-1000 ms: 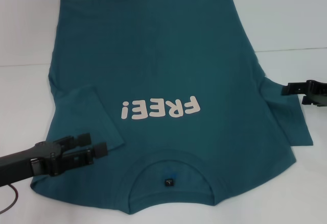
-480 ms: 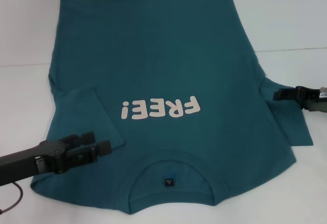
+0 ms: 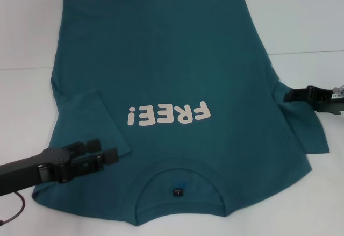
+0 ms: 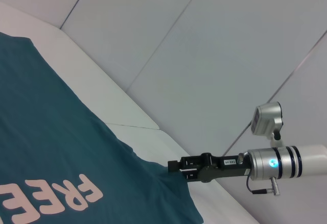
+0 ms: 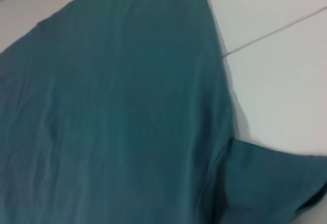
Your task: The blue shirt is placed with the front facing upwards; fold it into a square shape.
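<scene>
The blue shirt (image 3: 172, 58) lies flat on the white table, front up, collar nearest me, with pale lettering (image 3: 167, 115) and a dark neck label (image 3: 177, 192). Its left sleeve (image 3: 91, 118) is folded in onto the body. My left gripper (image 3: 105, 149) hovers open just below that folded sleeve, holding nothing. The right sleeve (image 3: 309, 134) still spreads outward. My right gripper (image 3: 293, 97) stands open at that sleeve's upper edge, near the armpit. The left wrist view shows the right gripper (image 4: 172, 167) at the cloth's (image 4: 46, 147) edge. Shirt fabric (image 5: 112, 106) fills most of the right wrist view.
A white table (image 3: 301, 26) surrounds the shirt, with a seam line (image 3: 306, 52) running across it on the right. A thin cable (image 3: 13, 214) hangs under my left arm at the near left corner.
My right gripper has moved slightly left at the right sleeve's upper edge. My left gripper has barely shifted over the folded left sleeve. The shirt lies as before.
</scene>
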You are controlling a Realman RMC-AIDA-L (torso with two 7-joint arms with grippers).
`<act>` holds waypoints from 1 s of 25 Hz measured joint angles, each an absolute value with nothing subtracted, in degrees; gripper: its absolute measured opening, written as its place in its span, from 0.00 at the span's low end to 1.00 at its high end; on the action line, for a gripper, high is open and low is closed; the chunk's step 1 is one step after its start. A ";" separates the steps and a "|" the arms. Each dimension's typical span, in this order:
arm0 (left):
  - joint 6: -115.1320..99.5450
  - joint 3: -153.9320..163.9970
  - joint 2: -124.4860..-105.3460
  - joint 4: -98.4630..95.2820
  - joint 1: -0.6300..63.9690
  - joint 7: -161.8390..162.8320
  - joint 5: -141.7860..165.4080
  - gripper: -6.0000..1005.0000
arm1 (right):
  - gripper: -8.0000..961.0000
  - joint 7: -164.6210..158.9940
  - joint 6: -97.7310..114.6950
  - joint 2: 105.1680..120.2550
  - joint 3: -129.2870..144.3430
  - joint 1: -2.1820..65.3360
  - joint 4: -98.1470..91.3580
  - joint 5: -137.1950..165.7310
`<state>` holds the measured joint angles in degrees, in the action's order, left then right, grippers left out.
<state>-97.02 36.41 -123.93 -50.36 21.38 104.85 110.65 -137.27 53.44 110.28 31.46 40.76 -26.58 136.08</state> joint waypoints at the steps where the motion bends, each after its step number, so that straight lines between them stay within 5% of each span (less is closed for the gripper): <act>1: -97.03 36.45 -123.92 -50.36 21.44 104.85 110.65 0.91 | 0.70 -137.29 53.63 110.15 31.60 40.72 -26.59 135.91; 7: -97.05 36.30 -123.92 -50.36 21.53 104.85 110.66 0.91 | 0.45 -137.41 53.87 109.91 31.77 40.72 -26.57 135.96; 25: -97.06 36.21 -123.84 -50.63 21.71 106.20 110.66 0.91 | 0.02 -137.55 54.11 109.00 31.90 39.82 -26.64 136.06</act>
<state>-97.06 36.21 -123.84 -50.63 21.71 106.20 110.66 -137.55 54.11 109.00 31.90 39.82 -26.64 136.06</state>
